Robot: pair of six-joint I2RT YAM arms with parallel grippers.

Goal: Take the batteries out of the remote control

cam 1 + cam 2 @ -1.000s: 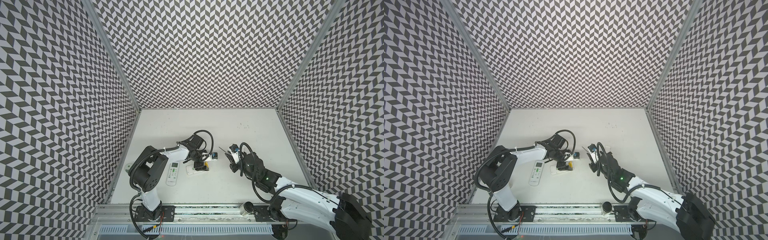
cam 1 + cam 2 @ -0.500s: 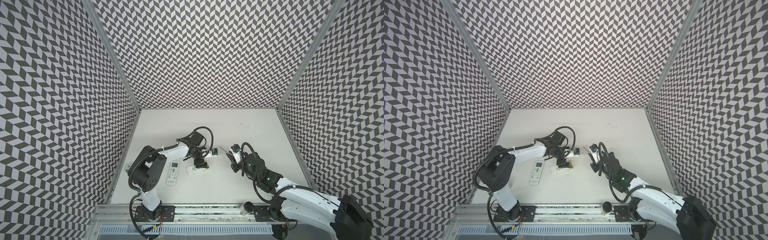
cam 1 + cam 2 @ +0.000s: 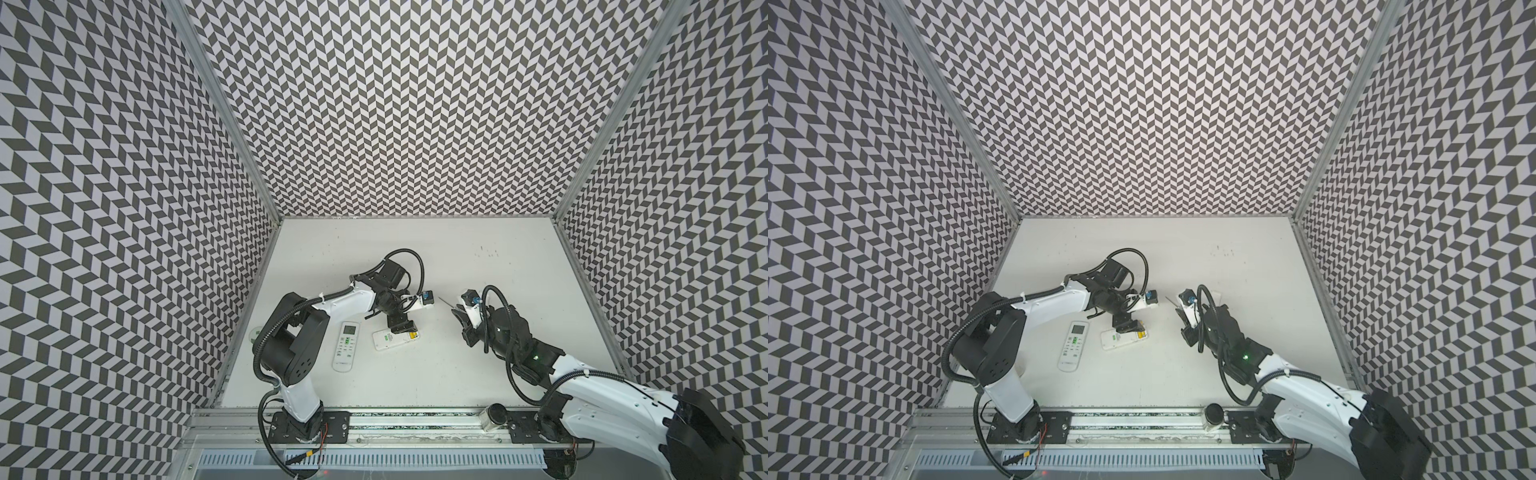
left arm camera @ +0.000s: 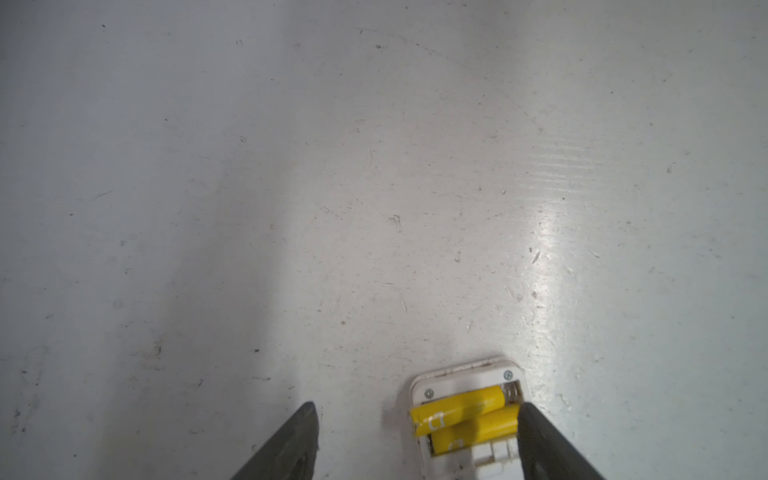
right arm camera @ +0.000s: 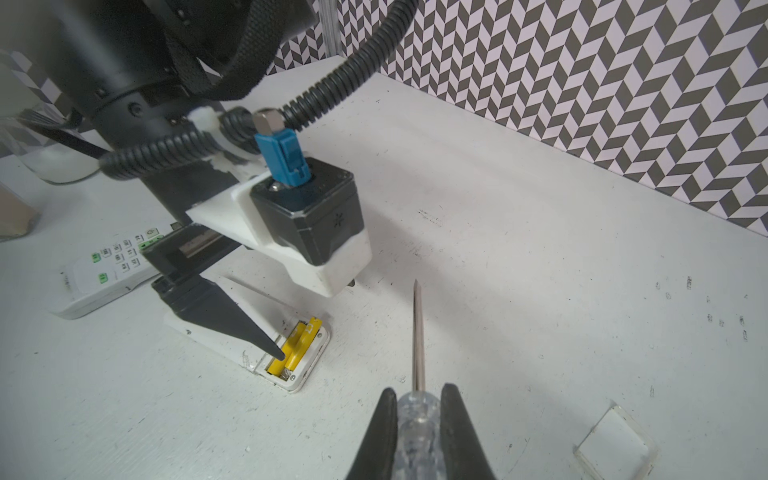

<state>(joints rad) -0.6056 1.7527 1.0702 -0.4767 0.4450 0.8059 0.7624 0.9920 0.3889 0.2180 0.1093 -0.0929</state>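
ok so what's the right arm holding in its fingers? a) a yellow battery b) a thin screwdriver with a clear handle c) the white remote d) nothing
b, the right fingers are shut on the clear handle of the thin metal screwdriver in the right wrist view

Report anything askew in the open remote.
One yellow battery lies skewed in the remote's open bay, its end riding over its neighbour instead of sitting flat beside it. The open left hand has one fingertip at that bay.
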